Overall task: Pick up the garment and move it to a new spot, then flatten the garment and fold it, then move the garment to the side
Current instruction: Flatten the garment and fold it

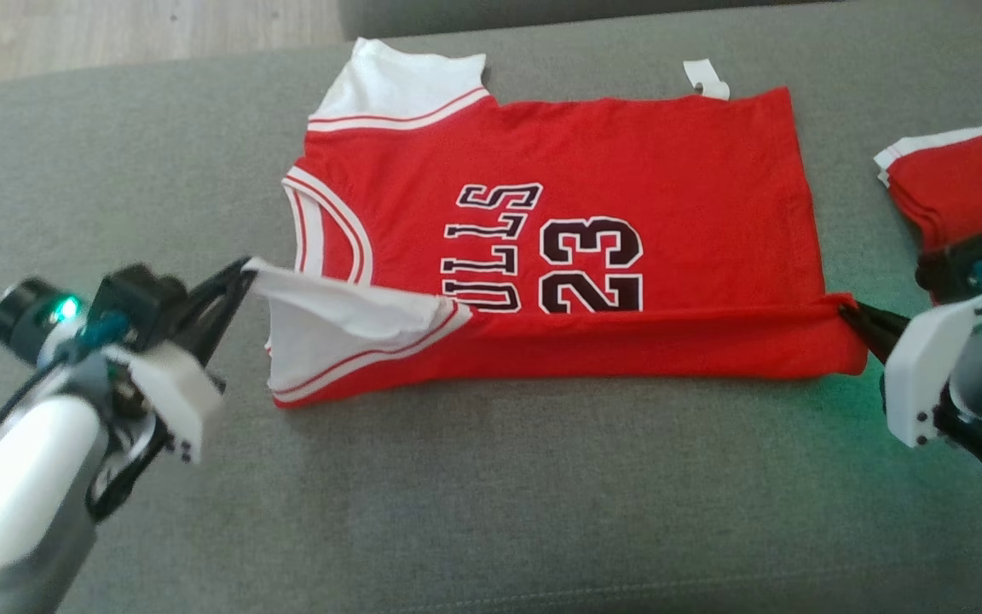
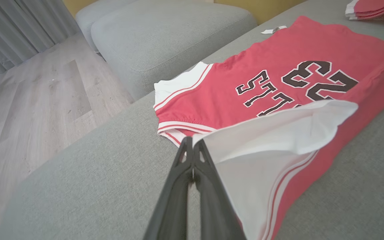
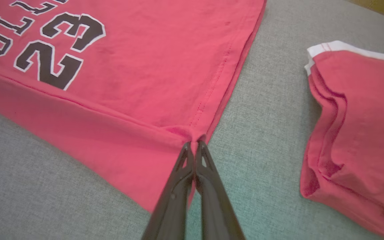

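Note:
The garment [image 1: 593, 162] is a red jersey with white sleeves and a black "23", spread on the grey sofa cushion [image 1: 491, 512]. Its near long edge is lifted and partly turned over the body. My left gripper [image 1: 245, 268] is shut on the white sleeve corner [image 2: 232, 140] at the garment's left end. My right gripper [image 1: 851, 312] is shut on the red hem corner [image 3: 192, 133] at its right end. In the left wrist view the garment [image 2: 245, 86] runs away to the upper right. The right wrist view has the garment [image 3: 152, 60] spread to the upper left.
A folded stack of red and white garments [image 1: 968, 183] lies at the right, close to my right wrist, also in the right wrist view as a folded stack [image 3: 358, 133]. A white tag [image 1: 706, 78] sits beyond the garment. Wooden floor [image 2: 38, 96] and another cushion [image 2: 165, 36] lie past the sofa's edge.

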Controlling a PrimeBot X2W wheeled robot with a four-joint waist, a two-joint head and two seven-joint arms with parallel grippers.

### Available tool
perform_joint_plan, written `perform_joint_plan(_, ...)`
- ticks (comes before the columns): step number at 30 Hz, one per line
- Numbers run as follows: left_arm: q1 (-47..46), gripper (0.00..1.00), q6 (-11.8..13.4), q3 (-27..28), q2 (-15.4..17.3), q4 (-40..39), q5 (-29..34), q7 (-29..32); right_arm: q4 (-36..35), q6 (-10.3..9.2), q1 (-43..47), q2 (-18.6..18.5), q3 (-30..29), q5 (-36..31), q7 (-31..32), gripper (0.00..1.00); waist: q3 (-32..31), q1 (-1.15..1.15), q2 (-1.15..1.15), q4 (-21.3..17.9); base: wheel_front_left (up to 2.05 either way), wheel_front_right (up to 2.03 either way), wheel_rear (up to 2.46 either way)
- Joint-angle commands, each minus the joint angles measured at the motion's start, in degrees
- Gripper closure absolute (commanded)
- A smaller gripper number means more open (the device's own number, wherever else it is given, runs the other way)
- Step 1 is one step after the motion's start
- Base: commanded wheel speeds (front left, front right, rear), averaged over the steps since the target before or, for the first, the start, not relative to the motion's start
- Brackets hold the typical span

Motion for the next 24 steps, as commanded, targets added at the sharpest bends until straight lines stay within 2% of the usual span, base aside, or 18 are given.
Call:
perform_joint_plan(1, -4.36, 1.0, 0.11, 2.05, 1.72, -0.51, -0.39, -0.66, -0.64, -0.05, -1.47, -1.01, 0.21, -0.61, -0.27, 1.0, 0.67, 0.0, 0.0, -0.34, 0.0, 0.0, 0.0)
perform_joint_plan(8, -14.75, 1.0, 0.09, -4.29, 1.29, 8.51, -2.02, -2.76, 2.64, -0.05, -6.1, 1.1, 3.15, -1.03, -1.14, 1.0, 2.89, 0.0, 0.0, -1.63, 0.0, 0.0, 0.0)
perform_joint_plan(16, -21.52, 1.0, 0.08, -9.19, -0.24, 16.41, -3.42, -5.42, 6.21, -0.05, -9.43, 2.74, 5.4, -0.72, -3.47, 1.0, 3.98, 0.0, 0.0, -2.55, 0.0, 0.0, 0.0)
perform_joint_plan(17, -22.0, 0.98, 0.08, -9.58, -0.54, 17.49, -3.72, -5.62, 6.82, -0.05, -9.93, 2.99, 5.31, -1.03, -4.54, 0.82, 3.99, 0.0, 0.0, -2.59, 0.0, 0.0, 0.0)
perform_joint_plan(18, -22.47, 0.22, 0.08, -9.76, -0.86, 18.61, -3.81, -6.07, 7.48, -0.05, -10.27, 3.28, 5.27, -1.29, -5.51, 0.0, 3.97, 0.0, 0.0, -2.6, 0.0, 0.0, 0.0)
perform_joint_plan(19, -22.87, 0.0, 0.13, -9.75, -1.2, 19.75, -3.74, -6.7, 8.29, -0.05, -10.46, 3.68, 5.08, -1.18, -6.08, 0.0, 3.88, 0.0, 0.0, -2.59, 0.0, 0.0, 0.0)
perform_joint_plan(24, -23.24, 0.0, 3.76, -7.33, -3.77, 24.24, -4.62, -10.19, 11.59, -0.05, -10.93, 5.33, 2.05, -0.8, -11.5, 0.0, 2.4, 0.0, 0.0, -2.31, 0.0, 0.0, 0.0)
